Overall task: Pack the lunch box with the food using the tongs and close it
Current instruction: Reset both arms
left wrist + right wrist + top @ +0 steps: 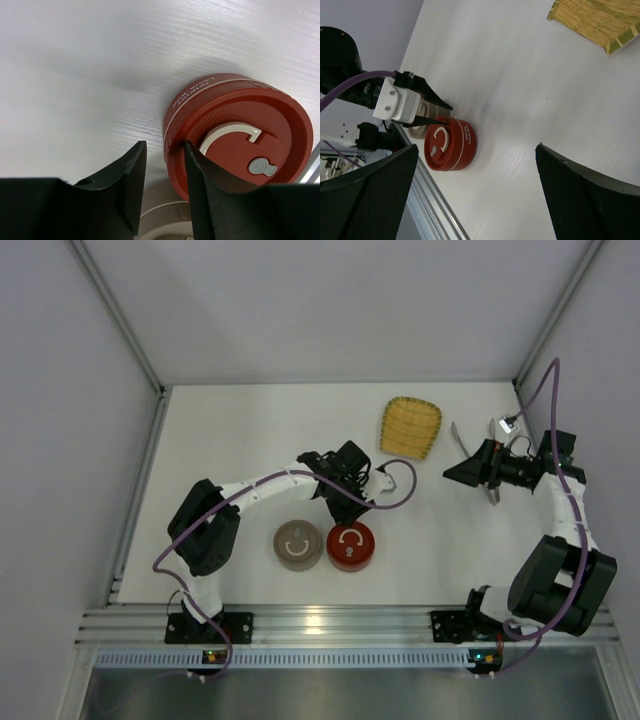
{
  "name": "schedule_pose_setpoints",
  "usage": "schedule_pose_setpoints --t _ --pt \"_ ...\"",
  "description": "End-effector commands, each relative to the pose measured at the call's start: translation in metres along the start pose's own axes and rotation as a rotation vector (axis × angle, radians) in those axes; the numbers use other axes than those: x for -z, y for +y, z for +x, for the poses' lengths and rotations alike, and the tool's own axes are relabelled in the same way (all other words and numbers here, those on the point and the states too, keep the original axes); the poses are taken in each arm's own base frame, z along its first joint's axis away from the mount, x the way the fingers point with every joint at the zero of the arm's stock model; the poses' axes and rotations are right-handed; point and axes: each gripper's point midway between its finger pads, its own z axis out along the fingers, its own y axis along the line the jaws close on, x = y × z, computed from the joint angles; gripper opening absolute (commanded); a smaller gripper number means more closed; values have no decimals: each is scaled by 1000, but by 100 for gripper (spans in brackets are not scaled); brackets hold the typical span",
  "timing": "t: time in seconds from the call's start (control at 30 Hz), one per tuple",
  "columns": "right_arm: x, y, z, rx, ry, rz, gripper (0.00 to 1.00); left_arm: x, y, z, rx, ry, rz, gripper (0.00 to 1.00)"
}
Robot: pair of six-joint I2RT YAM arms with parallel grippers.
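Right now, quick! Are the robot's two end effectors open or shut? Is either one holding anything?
Left end effector: partly open, holding nothing.
Right end effector: wide open, empty.

The matt white tabletop has a faint, fine grain. Near the centre, the round red ribbed plastic lunch box has close, thin stripes across its lid, a cream curved handle and 1 pale grey knob. A thin cream band and pale lettering run round its side. Just left, the round beige tin has cream markings on top. At the back, the yellow woven straw tray shows a checked weave inside an olive rim. The slim silver-grey metal tongs glint beside it. The left pincer is plain black; the right pincer is black with fine mesh. 2 purple cables trail along white-and-black arms.
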Motion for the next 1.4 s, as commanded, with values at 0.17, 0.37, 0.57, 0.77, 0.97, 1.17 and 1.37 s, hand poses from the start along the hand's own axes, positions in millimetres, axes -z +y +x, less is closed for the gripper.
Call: schedule_pose_setpoints --t 0.17,0.37,0.57,0.77,0.97,1.17,1.37 --pt "3 19 -12 85 -16 -48 100 26 4 -28 -2 -113 -21 53" --pt "5 26 -20 118 -29 -45 100 93 -9 -74 25 -349 69 91" --pt "8 26 -27 203 -22 13 99 174 13 -83 161 -557 91 98" --pt "12 10 -25 318 61 184 99 208 76 -26 464 -607 -41 98" --pt "20 -8 -17 355 91 312 99 229 126 75 727 -586 -329 98" --pt "35 -33 -1 417 146 488 99 234 134 147 785 -432 -567 98" --pt "38 -38 13 437 108 531 99 235 135 168 798 -415 -679 98"
